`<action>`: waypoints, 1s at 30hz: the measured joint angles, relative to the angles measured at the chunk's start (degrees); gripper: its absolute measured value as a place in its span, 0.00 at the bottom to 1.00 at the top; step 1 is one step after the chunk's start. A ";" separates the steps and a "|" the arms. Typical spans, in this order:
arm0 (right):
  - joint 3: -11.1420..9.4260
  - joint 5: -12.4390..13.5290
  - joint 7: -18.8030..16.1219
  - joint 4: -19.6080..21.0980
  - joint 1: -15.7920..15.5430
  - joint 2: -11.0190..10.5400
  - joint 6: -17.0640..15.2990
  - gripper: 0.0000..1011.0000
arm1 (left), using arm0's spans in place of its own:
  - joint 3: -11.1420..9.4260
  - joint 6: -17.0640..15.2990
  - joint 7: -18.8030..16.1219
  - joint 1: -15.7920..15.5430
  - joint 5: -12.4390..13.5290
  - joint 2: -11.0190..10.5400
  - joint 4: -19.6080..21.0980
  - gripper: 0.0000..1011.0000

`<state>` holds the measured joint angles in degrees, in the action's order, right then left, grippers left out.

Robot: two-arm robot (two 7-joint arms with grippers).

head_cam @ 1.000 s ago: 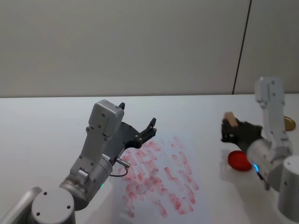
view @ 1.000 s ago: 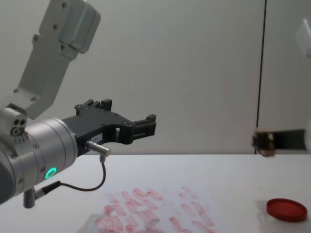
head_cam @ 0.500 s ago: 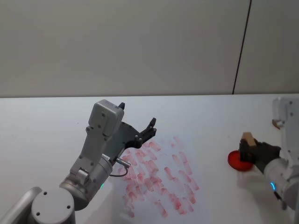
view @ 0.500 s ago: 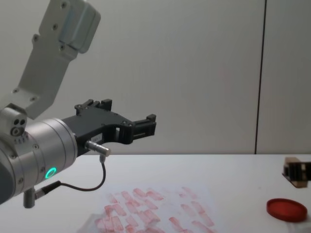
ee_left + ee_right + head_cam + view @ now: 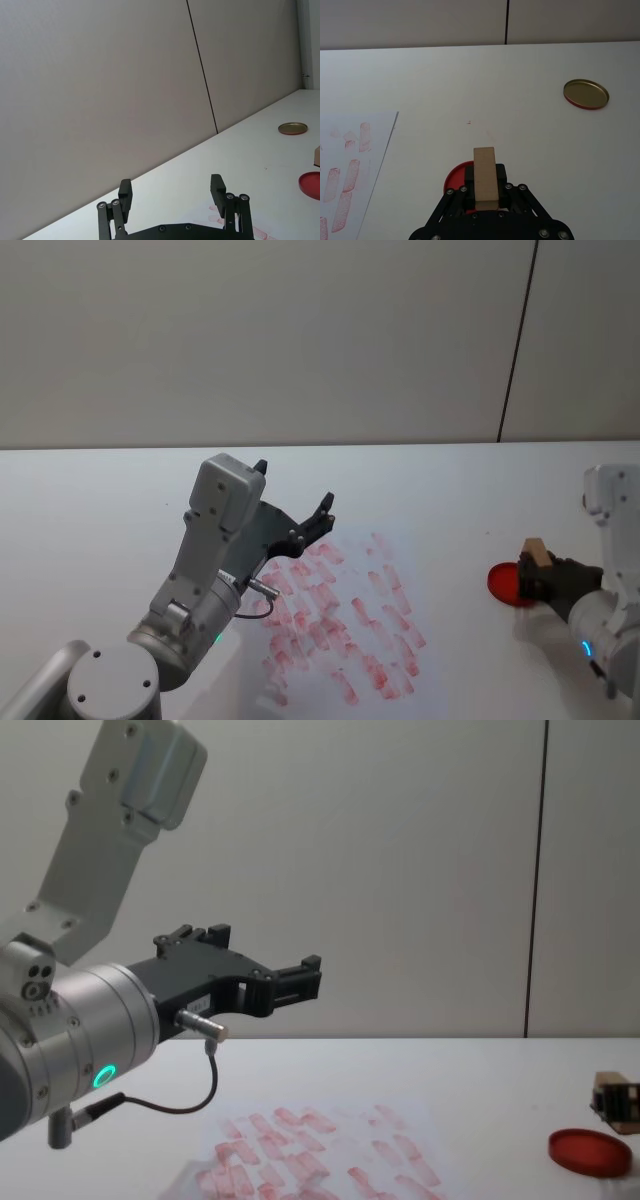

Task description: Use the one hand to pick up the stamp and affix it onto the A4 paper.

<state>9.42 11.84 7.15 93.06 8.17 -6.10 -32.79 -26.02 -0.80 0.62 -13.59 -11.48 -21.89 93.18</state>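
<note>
My right gripper (image 5: 537, 573), the one with the blue ring, is shut on the stamp (image 5: 533, 549), a small tan wooden block held upright. It hovers low over the near edge of the round red ink pad (image 5: 504, 585) at the table's right. In the right wrist view the stamp (image 5: 485, 178) stands between the black fingers, with the red ink pad (image 5: 453, 181) just behind it. The A4 paper (image 5: 340, 625), covered in pinkish-red marks, lies in the middle of the table, well left of the stamp. My left gripper (image 5: 300, 522) hangs open above the paper's far left corner.
A gold round lid (image 5: 586, 93) lies on the white table beyond the ink pad, toward the far right. The left arm's large grey wrist (image 5: 80, 1040) fills the left side of the chest view. A plain wall stands behind the table.
My right gripper has carried the stamp rightward and down, from high between paper and pad to just over the red ink pad. The left arm has not moved.
</note>
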 joint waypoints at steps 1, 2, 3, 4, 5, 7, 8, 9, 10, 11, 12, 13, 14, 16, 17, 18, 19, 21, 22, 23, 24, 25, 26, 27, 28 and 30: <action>0.01 -0.21 -0.33 -0.62 0.25 0.09 0.19 0.22 | 0.00 0.00 0.00 0.00 0.00 0.00 0.00 0.98; 0.02 -0.29 -0.47 -0.79 0.32 0.12 0.24 0.22 | 0.00 0.00 0.00 0.00 0.00 0.00 0.00 0.98; 0.07 -0.47 -0.80 -1.42 0.62 0.25 0.35 0.22 | 0.00 0.00 0.00 0.00 0.00 0.00 0.00 0.98; 0.09 -0.56 -0.97 -1.67 0.74 0.30 0.40 0.22 | 0.00 0.00 0.00 0.00 0.00 0.00 0.00 0.98; 0.13 -0.64 -1.12 -1.92 0.86 0.36 0.43 0.22 | 0.00 0.00 0.00 0.00 0.00 0.00 0.00 0.98; 0.23 -0.88 -1.55 -2.91 1.29 0.57 0.56 0.24 | 0.00 0.00 0.00 0.00 0.00 0.00 0.00 0.98; 0.28 -0.99 -1.73 -3.28 1.47 0.66 0.60 0.27 | 0.00 0.00 0.00 0.00 0.00 0.00 0.00 0.98; 0.31 -1.06 -1.86 -3.55 1.60 0.73 0.64 0.29 | 0.00 0.00 0.00 0.00 0.00 0.00 0.00 0.98; 0.38 -1.20 -2.13 -4.08 1.87 0.86 0.70 0.33 | 0.00 0.00 0.00 0.00 0.00 0.00 0.00 0.98; 0.40 -1.27 -2.26 -4.30 1.98 0.91 0.74 0.35 | 0.00 0.00 0.00 0.00 0.00 0.00 0.00 0.98; 0.42 -1.40 -2.49 -4.67 2.16 1.00 0.83 0.39 | 0.00 0.00 0.00 0.00 0.00 0.00 0.00 0.98; 0.44 -1.46 -2.59 -4.92 2.29 1.06 0.88 0.39 | 0.00 0.00 0.00 0.00 0.00 0.00 0.00 0.98; 0.46 -1.54 -2.72 -5.08 2.39 1.11 0.96 0.44 | 0.00 0.00 0.00 0.00 0.00 0.00 0.00 0.98; 0.51 -1.77 -2.98 -5.40 2.57 1.19 1.22 0.49 | 0.00 0.00 0.00 0.00 0.00 0.00 0.00 0.98; 0.52 -1.81 -3.07 -5.46 2.61 1.20 1.29 0.53 | 0.00 0.00 0.00 0.00 0.00 0.00 0.00 0.98; 0.53 -1.91 -3.16 -5.48 2.63 1.21 1.41 0.55 | 0.00 0.00 0.00 0.00 0.00 0.00 0.00 0.98; 0.56 -2.16 -3.34 -5.48 2.64 1.22 1.73 0.61 | 0.00 0.00 0.00 0.00 0.00 0.00 0.00 0.98; 0.58 -2.39 -3.51 -5.40 2.63 1.22 2.08 0.68 | 0.00 0.00 0.00 0.00 0.00 0.00 0.00 0.98; 0.59 -2.52 -3.60 -5.34 2.61 1.21 2.28 0.70 | 0.00 0.00 0.00 0.00 0.00 0.00 0.00 0.98; 0.60 -2.84 -3.76 -4.98 2.46 1.14 2.83 0.75 | 0.00 0.00 0.00 0.00 0.00 0.00 0.00 0.98; 0.61 -2.97 -3.88 -4.72 2.33 1.07 3.05 0.75 | 0.00 0.00 0.00 0.00 0.00 0.00 0.00 0.98; 0.61 -3.11 -3.97 -4.55 2.25 1.03 3.31 0.78 | 0.00 0.00 0.00 0.00 0.00 0.00 0.00 0.98; 0.61 -3.45 -4.17 -3.96 1.95 0.87 3.92 0.82 | 0.00 0.00 0.00 0.00 0.00 0.00 0.00 0.98; 0.61 -3.59 -4.23 -3.70 1.81 0.79 4.20 0.86 | 0.00 0.00 0.00 0.00 0.00 0.00 0.00 0.98; 0.58 -3.89 -4.45 -3.08 1.46 0.58 4.83 0.88 | 0.00 0.00 0.00 0.00 0.00 0.00 0.00 0.98; 0.51 -4.15 -4.62 -2.47 1.10 0.36 5.46 0.93 | 0.00 0.00 0.00 0.00 0.00 0.00 0.00 0.98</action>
<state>9.93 7.68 2.54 90.60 9.27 -5.73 -27.33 -26.02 -0.79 0.62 -13.59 -11.48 -21.89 93.18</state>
